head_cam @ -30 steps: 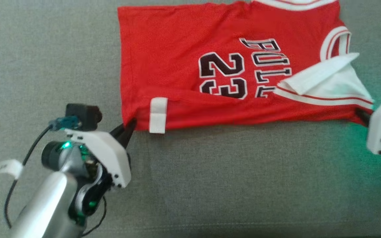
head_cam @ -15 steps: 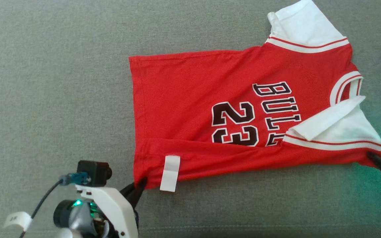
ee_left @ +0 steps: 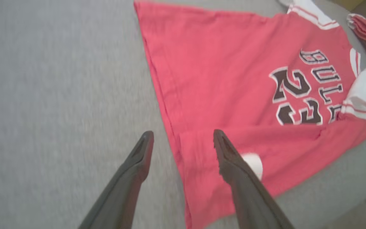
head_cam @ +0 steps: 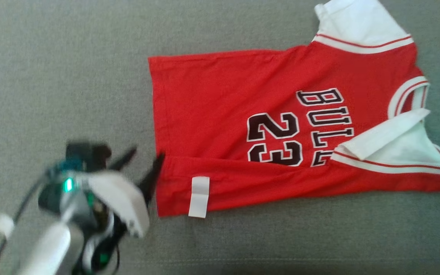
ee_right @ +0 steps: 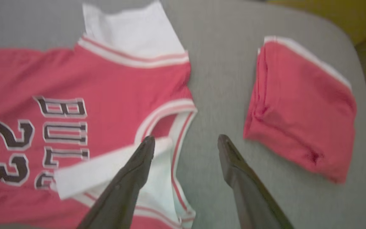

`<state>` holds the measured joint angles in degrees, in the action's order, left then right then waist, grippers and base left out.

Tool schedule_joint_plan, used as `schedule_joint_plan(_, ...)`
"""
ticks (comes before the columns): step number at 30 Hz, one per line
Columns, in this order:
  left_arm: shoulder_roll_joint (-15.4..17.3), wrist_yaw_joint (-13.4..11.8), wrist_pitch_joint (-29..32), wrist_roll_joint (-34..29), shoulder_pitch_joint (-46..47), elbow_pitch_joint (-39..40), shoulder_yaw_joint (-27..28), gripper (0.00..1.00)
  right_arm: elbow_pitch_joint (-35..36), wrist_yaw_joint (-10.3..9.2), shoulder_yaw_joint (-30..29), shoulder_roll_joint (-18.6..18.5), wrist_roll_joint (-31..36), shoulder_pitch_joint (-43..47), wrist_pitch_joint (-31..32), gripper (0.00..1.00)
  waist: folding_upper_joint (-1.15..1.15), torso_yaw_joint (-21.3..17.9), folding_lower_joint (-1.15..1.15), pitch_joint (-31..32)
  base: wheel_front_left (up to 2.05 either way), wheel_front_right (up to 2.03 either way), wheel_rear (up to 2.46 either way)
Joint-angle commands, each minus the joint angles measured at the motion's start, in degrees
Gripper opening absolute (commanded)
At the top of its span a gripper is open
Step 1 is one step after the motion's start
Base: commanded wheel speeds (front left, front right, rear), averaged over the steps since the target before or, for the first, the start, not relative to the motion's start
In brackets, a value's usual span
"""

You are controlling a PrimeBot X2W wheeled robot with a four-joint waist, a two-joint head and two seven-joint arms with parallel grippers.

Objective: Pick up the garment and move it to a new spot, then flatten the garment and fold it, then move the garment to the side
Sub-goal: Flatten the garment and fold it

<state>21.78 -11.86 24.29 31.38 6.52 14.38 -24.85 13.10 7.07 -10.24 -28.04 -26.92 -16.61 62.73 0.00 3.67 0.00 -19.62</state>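
One jersey [head_cam: 243, 126]; long axis left-right; collar [head_cam: 408, 97] right, hem [head_cam: 154, 126] left

Left of the left gripper [head_cam: 148, 152] the grey surface [head_cam: 52, 76] lies bare, with wide room to pass. The jersey [head_cam: 224, 114] begins at its right finger. A bare strip runs ahead of the right gripper [ee_right: 186, 137], jersey on its left, a folded red garment [ee_right: 300, 108] on its right.
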Motion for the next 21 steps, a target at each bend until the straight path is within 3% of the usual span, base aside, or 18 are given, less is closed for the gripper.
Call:
schedule_joint_plan(1,0.1,0.6,0.7,-0.2,7.4,1.4,2.3,1.00,0.8,0.42,0.9,-0.9,1.5,-6.3,-1.5,1.00,0.00,2.0,0.00,-3.4,0.00,0.00,0.00)
schedule_joint_plan(5,-2.7,1.6,1.3,-1.1,16.5,-3.7,1.2,1.00,-4.0,0.42,3.6,0.2,4.9,-14.3,-4.1,1.00,0.00,4.2,0.00,-6.7,0.00,0.00,0.00)
schedule_joint_plan(11,-7.7,4.6,1.4,-3.7,30.4,-16.9,-2.9,1.00,-17.5,0.42,8.1,1.8,11.5,-27.8,-11.8,1.00,0.00,7.5,0.00,-11.8,0.00,0.00,0.00)
schedule_joint_plan(16,-11.0,6.7,0.7,-3.7,35.0,-23.6,-5.2,1.00,-27.9,0.42,10.1,3.0,14.7,-34.4,-16.7,1.00,0.00,8.8,0.00,-13.8,0.00,0.00,0.00)
schedule_joint_plan(21,-11.8,7.6,-0.3,-4.0,37.3,-26.2,-5.8,1.00,-34.9,0.42,9.8,2.8,17.5,-39.3,-19.1,1.00,0.00,8.9,0.00,-15.4,0.00,0.00,0.00)
